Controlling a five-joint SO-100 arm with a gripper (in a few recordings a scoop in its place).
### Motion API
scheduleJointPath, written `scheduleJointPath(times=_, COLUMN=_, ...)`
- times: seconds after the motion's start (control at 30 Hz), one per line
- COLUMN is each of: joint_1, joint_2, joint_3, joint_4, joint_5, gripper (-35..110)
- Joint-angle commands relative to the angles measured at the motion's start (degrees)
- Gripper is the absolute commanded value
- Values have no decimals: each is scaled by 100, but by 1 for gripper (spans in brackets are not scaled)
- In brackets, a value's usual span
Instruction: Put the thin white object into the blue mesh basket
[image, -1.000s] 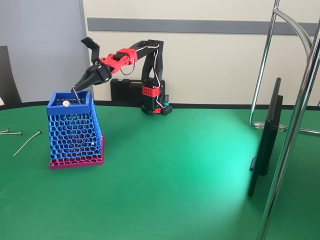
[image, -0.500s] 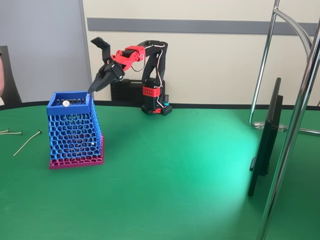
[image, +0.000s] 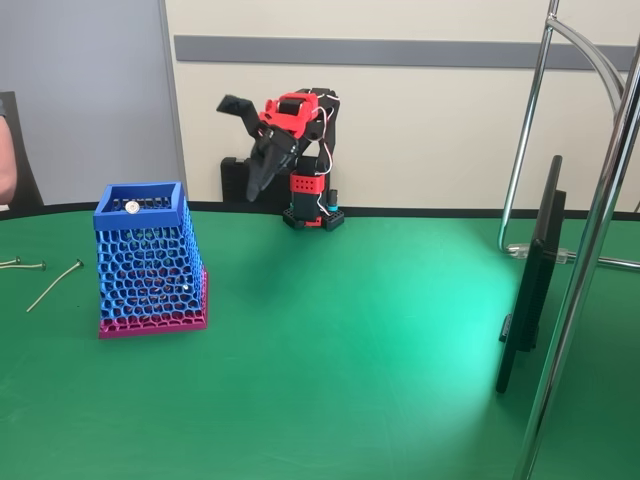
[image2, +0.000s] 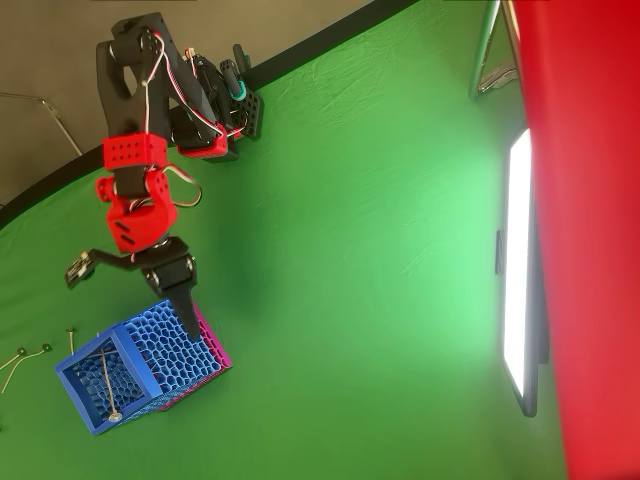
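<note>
The blue mesh basket (image: 148, 262) (image2: 150, 365) stands upright on its pink base at the table's left. A pale stick with a small round end (image2: 107, 385) leans inside it, and that round end shows at the rim (image: 131, 207). The thin white object is hidden; I cannot pick it out through the mesh. My gripper (image: 238, 150) (image2: 132, 300) is open and holds nothing. It hangs in the air right of and above the basket, folded back near the arm's base, with its camera mount raised and both fingers pointing down.
Knobbed greyish sticks (image: 55, 285) (image2: 14, 362) lie on the green cloth left of the basket. A dark monitor (image: 530, 285) and a chrome stand (image: 590, 240) occupy the right side. A person's arm (image: 5, 170) shows at the left edge.
A few seconds ago my gripper held a thin stick over the basket's rim. It has since opened and swung right toward the base, and no stick is between its fingers.
</note>
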Motion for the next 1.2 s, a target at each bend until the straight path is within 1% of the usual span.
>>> scheduleJointPath(times=0.0, joint_1=-404, joint_2=826, joint_3=1222, joint_4=-677, joint_5=299, gripper=24)
scheduleJointPath(times=0.17, joint_1=-844, joint_2=1591, joint_3=2083, joint_4=-694, joint_5=1406, gripper=21)
scheduleJointPath(times=0.33, joint_1=-1099, joint_2=2329, joint_3=2821, joint_4=-721, joint_5=2083, gripper=9)
scheduleJointPath(times=0.43, joint_1=-1187, joint_2=2813, joint_3=3243, joint_4=-659, joint_5=2294, gripper=0)
scheduleJointPath(times=0.7, joint_1=-1222, joint_2=3744, joint_3=3683, joint_4=53, joint_5=3067, gripper=0)
scheduleJointPath(times=0.83, joint_1=-1248, joint_2=4140, joint_3=3683, joint_4=492, joint_5=3199, gripper=1)
scheduleJointPath(times=1.1, joint_1=-1266, joint_2=5089, joint_3=3683, joint_4=1811, joint_5=3524, gripper=1)
scheduleJointPath(times=1.17, joint_1=-1266, joint_2=5089, joint_3=3683, joint_4=1942, joint_5=3604, gripper=1)
